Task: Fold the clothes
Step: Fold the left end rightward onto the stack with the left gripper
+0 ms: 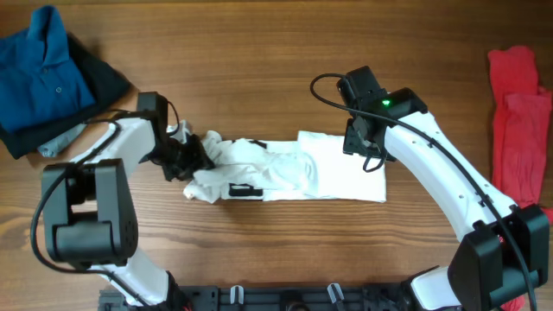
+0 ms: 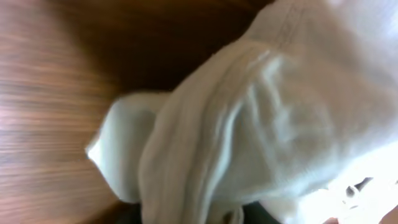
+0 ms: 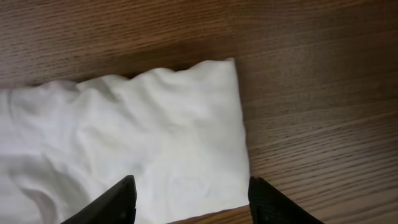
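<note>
Two-armed handling of one white T-shirt (image 1: 302, 168), lying as a long band across the middle of the table (image 1: 259, 52), well apart from every edge. Lying flat and smooth at its right end, bunching into a crumpled heap at its left end, showing a scrap of black print (image 1: 244, 190) near the front side.

Pressing into that heap: left gripper (image 1: 183, 158), with fabric crowding round it. Filling over half the left wrist view with blurred white folds and hiding the jaws, so cannot tell whether clenching the cloth or only pushing at it; possibly pinching.

Hovering well above the shirt's flat right end, close to one of its corners: right gripper (image 3: 191, 186), jaws standing apart above bare white cloth, grasping nothing.

Resting at the table's far left corner: blue polo (image 1: 39, 73), lying on top of a dark piece (image 1: 104, 78). Lying along the right edge, well apart from the T-shirt: red shirts (image 1: 518, 121).
</note>
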You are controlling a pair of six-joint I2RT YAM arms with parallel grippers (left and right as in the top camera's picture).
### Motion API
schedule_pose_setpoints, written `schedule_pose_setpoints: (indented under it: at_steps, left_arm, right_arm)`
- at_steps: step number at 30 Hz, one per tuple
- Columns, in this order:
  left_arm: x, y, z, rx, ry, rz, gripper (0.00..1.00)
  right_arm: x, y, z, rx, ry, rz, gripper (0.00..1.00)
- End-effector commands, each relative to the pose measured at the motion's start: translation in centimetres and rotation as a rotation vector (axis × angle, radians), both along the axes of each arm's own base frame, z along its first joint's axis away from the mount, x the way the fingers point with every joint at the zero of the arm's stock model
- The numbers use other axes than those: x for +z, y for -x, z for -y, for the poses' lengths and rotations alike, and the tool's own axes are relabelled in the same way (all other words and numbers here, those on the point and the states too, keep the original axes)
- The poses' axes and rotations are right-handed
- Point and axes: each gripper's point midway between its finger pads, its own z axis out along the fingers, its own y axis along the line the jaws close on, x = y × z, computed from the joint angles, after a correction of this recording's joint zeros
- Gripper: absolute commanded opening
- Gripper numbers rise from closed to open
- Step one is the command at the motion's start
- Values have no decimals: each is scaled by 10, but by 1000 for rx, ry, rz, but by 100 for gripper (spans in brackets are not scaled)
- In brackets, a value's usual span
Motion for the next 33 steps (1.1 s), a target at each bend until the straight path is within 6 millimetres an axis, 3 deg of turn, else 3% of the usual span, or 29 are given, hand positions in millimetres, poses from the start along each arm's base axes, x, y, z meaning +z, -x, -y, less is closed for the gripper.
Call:
schedule_pose_setpoints:
  at_steps: [1, 8, 10, 17, 22, 25, 28, 33]
  left_arm:
    - [-38, 30, 2, -41, -15, -117, 4]
    - [-12, -11, -31, 64, -26, 2, 4]
    - [3, -26, -54, 118, -57, 47, 4]
    - [48, -44, -142, 269, -263, 54, 4]
    - [94, -65, -172, 332, -282, 114, 4]
    - [125, -76, -169, 320, -287, 145, 4]
    - [147, -80, -150, 270, -280, 156, 4]
    - [161, -78, -90, 115, -264, 152, 4]
  right_arm:
    - [7, -5, 4, -11, 16, 25, 58]
    - [6, -3, 5, -12, 18, 19, 58]
    - [6, -3, 8, -20, 20, 14, 58]
    - [6, -7, 24, -43, 17, 10, 65]
    - [6, -15, 37, -14, 13, 12, 69]
    - [6, -18, 44, -23, 14, 17, 69]
    - [6, -19, 49, -37, 10, 18, 69]
    - [6, -20, 49, -38, 9, 23, 69]
